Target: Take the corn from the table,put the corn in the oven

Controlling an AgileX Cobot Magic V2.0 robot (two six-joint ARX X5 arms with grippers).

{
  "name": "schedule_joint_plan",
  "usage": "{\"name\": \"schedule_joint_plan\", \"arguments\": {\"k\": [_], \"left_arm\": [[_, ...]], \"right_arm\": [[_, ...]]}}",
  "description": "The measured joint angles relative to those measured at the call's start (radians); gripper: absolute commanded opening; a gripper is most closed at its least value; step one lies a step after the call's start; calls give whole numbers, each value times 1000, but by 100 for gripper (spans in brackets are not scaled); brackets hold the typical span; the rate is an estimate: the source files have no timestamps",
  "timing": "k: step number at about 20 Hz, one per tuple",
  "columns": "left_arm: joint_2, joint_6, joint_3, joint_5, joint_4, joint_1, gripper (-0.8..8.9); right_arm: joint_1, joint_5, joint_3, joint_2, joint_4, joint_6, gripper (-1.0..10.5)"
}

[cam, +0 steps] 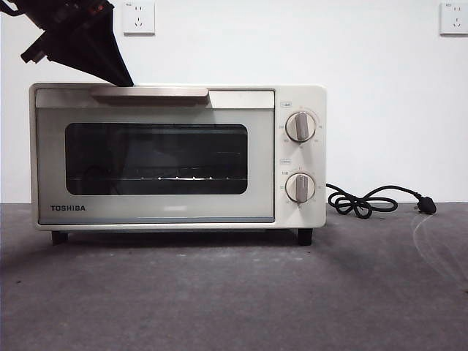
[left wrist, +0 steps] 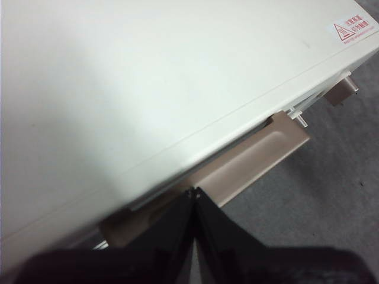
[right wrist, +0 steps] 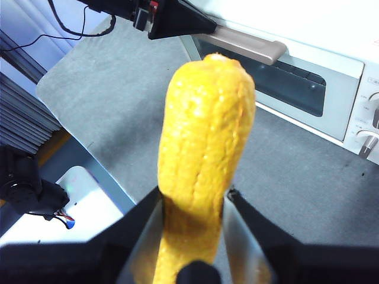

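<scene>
Oven (cam: 175,216): cream-white body, dark glass window (cam: 156,159), black TOSHIBA lettering, beige-tan bar handle (cam: 150,92), black feet. Two knobs (cam: 300,126), cream w/ tan centre bar. Red-and-white warning sticker (left wrist: 353,29) on oven top. Cord (cam: 369,200) + plug: black. Corn (right wrist: 204,148): bright yellow-orange, bumpy kernel rows, paler yellow highlights. Worktop (cam: 234,300): dark grey, matte, slightly mottled. Both grippers' fingers black: left gripper (left wrist: 194,198), right gripper (right wrist: 195,204). Wall white, white sockets (cam: 138,17).
</scene>
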Motion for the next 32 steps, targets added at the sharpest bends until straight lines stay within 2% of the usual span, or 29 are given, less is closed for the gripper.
{"name": "schedule_joint_plan", "arguments": {"k": [14, 18, 25, 32], "left_arm": [[-3, 29, 22, 16, -159, -18, -5], [-6, 32, 23, 25, -287, -42, -5], [18, 91, 6, 2, -485, -94, -5], [-83, 106, 6, -1, -480, -153, -6]], "right_arm": [[0, 0, 0, 0, 1, 0, -12], [0, 0, 0, 0, 1, 0, -12], [0, 0, 0, 0, 1, -1, -12], [0, 34, 0, 0, 42, -18, -12]]}}
